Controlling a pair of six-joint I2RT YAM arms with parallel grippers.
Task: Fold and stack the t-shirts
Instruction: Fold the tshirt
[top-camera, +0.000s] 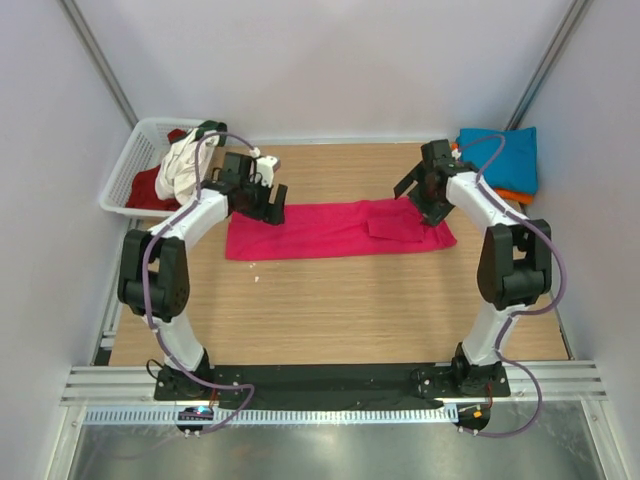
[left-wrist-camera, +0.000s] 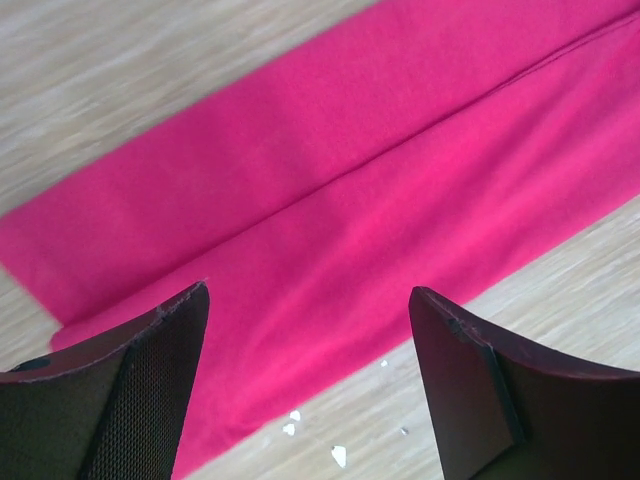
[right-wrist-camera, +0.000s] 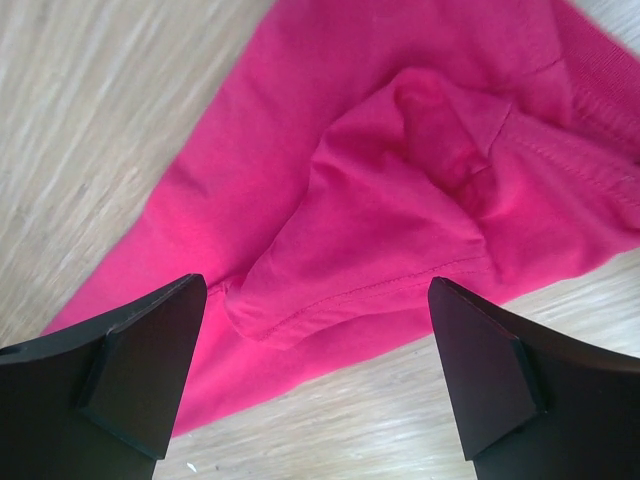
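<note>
My left gripper (left-wrist-camera: 310, 290) and right gripper (right-wrist-camera: 318, 282) hang spread wide, empty, above the ends of the bright magenta-pink cloth t-shirt (top-camera: 320, 232), lying folded lengthwise on the light wooden table (top-camera: 340, 310).

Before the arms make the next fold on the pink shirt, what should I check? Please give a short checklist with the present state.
1. Left gripper fingers open, holding nothing: ok.
2. Right gripper fingers open, holding nothing: ok.
3. Magenta-pink cloth t-shirt lies as a long flat strip on the wooden table: ok.
4. Its sleeve lies smooth: not ok, bunched on top near the right end.
5. Folded teal-blue cloth shirt in the far right corner lies apart from the strip: ok.
</note>
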